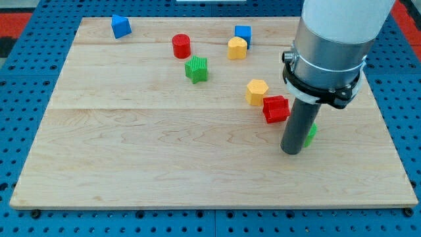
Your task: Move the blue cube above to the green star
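The blue cube (243,33) sits near the view's top, right of centre, touching a yellow block (237,48) just below-left of it. The green star (197,69) lies left of and below the cube, under a red cylinder (181,46). My tip (291,150) rests on the board at the view's right, far below and right of the blue cube. It stands against a green block (310,133) that the rod mostly hides.
A second blue block (121,26) lies at the top left. A yellow hexagonal block (257,91) and a red block (276,108) sit just up-left of my tip. The wooden board (131,151) is ringed by blue pegboard.
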`<state>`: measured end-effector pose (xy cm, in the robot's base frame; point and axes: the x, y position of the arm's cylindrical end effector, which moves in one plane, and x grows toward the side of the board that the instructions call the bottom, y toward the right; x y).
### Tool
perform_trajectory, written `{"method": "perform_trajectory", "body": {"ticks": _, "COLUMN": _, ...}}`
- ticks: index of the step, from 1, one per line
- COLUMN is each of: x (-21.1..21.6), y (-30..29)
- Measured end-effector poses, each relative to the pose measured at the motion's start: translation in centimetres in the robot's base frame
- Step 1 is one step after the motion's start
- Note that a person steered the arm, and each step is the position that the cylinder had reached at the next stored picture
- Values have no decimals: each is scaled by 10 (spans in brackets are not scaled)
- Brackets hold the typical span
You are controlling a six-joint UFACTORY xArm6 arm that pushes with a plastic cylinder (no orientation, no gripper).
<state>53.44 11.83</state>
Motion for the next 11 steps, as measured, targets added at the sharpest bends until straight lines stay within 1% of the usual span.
{"method": "perform_trajectory", "body": {"ticks": 1, "x": 24, "y": -16}}
{"method": "perform_trajectory", "body": {"ticks": 2, "x": 24, "y": 48}}
{"method": "perform_trajectory", "body": {"ticks": 3, "x": 10, "y": 103}}
{"method": "perform_trajectory", "body": {"ticks": 4, "x": -47, "y": 128}}
{"method": "perform_trajectory", "body": {"ticks": 5, "x": -111, "y": 105}}
{"method": "perform_trajectory", "body": {"ticks": 6, "x": -170, "y": 61}}
{"method": "perform_trajectory", "body": {"ticks": 7, "x": -213, "y": 10}}
{"method": "perform_trajectory", "body": {"ticks": 9, "x": -312, "y": -58}}
{"method": "perform_trajectory", "body": {"ticks": 10, "x": -323, "y": -101}}
{"method": "perform_trajectory", "body": {"ticks": 11, "x": -302, "y": -107}}
